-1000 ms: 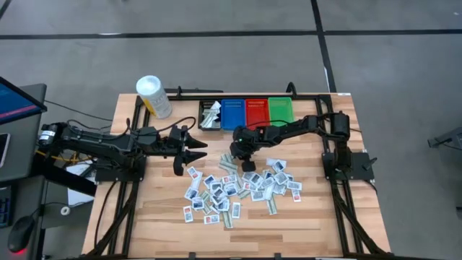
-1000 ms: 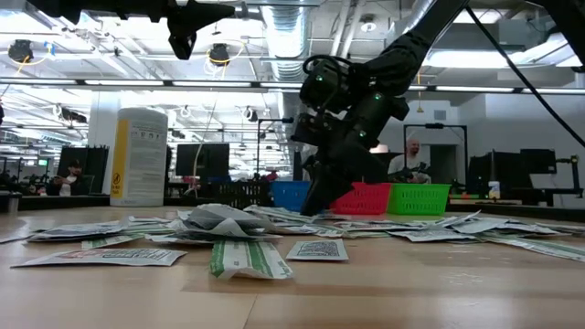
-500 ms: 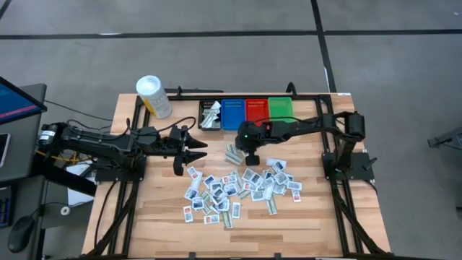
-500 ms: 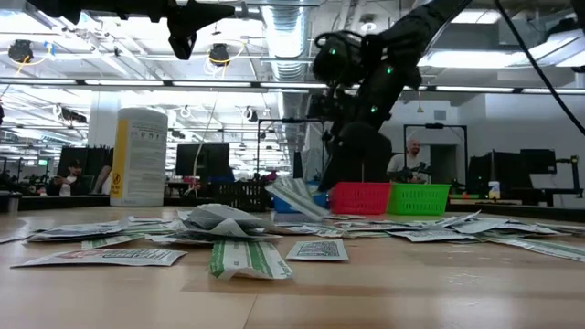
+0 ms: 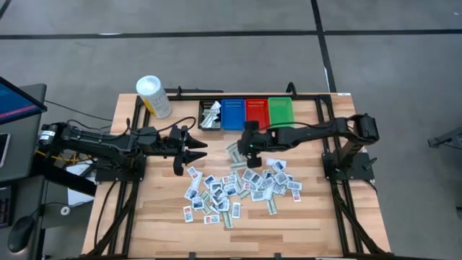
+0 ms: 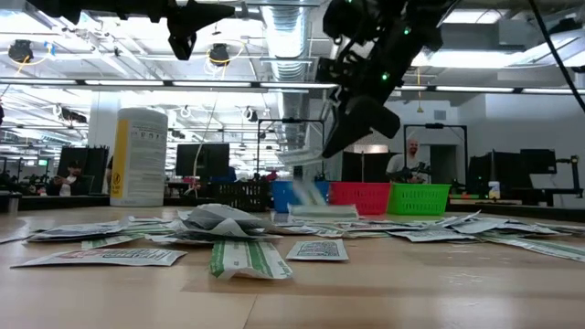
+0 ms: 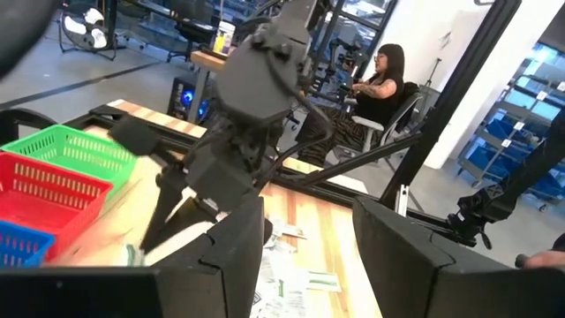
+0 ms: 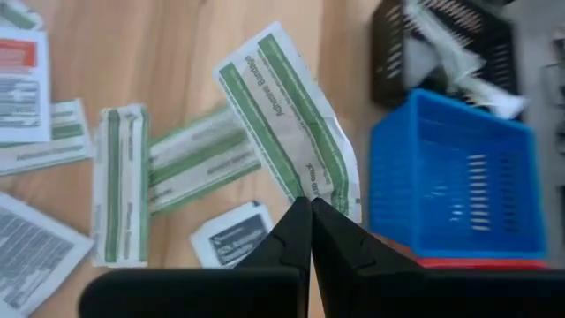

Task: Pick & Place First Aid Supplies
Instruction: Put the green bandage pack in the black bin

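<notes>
Right pincer (image 8: 310, 205) pinches green-striped packet (image 8: 287, 119); overhead shows part of it.

The right gripper (image 5: 247, 148) hangs raised, its fingers (image 8: 296, 231) pinched tight together; the left gripper (image 5: 189, 151) hovers level, fingers partly open.

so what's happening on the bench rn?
The right claw is shut on a green-striped adhesive bandage packet, holding it in the air above the table beside the blue bin. A pile of first aid packets still lies on the wooden table. The left claw waits open at the pile's left.
</notes>
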